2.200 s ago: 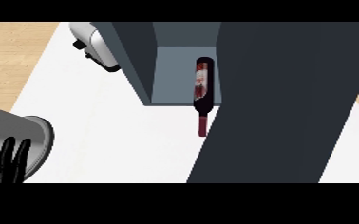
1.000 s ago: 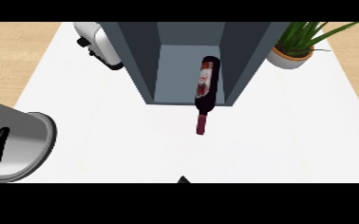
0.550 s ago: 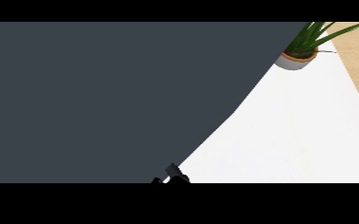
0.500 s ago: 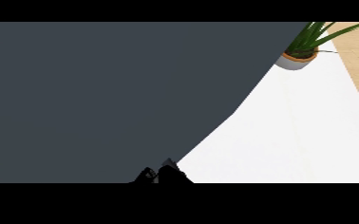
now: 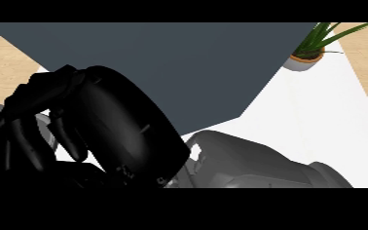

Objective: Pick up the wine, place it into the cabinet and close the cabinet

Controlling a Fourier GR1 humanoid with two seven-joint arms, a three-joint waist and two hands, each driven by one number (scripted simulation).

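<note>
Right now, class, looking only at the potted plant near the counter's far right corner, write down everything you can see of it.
The potted plant stands upright at the view's upper right, on the white counter near its far edge, where the wooden floor begins. It has long, narrow green leaves fanning upward and outward from a small round pot that looks pale grey, with dark soil at its rim. Nothing touches it: the dark grey cabinet door lies to its left, apart from it.

Black hand up close before the dark cabinet

The hand [image 5: 108,126] fills the lower left, fingers curled; the cabinet [image 5: 187,63] spans the top; a potted plant [image 5: 310,53] stands on the white surface [image 5: 316,122].
</note>
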